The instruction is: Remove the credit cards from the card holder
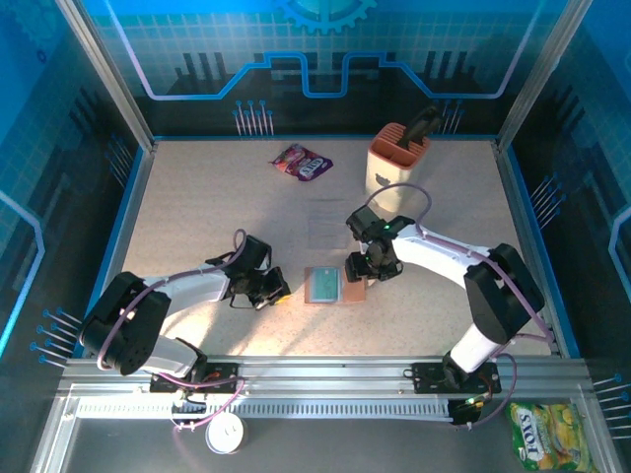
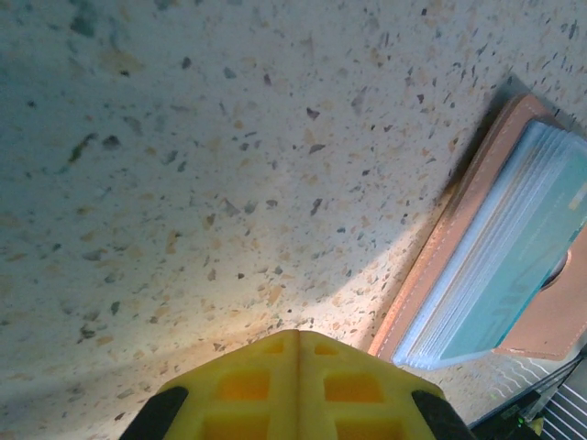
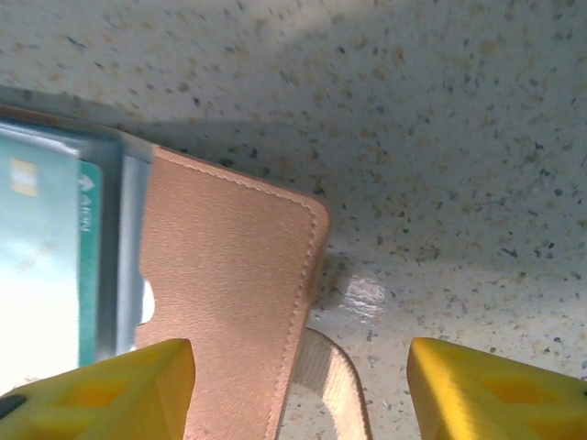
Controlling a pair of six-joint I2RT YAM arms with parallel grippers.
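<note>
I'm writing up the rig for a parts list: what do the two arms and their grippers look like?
The left arm and right arm both have white links and black joints. A thin purple cable loops along each. The left gripper and right gripper have blocky yellow fingers with square recesses.

Card holder (image 1: 353, 289) on table (image 1: 197, 197) right of left tool (image 1: 274, 293), under right tool (image 1: 362, 269); cards (image 1: 322, 285) seemingly in its left half.
</note>
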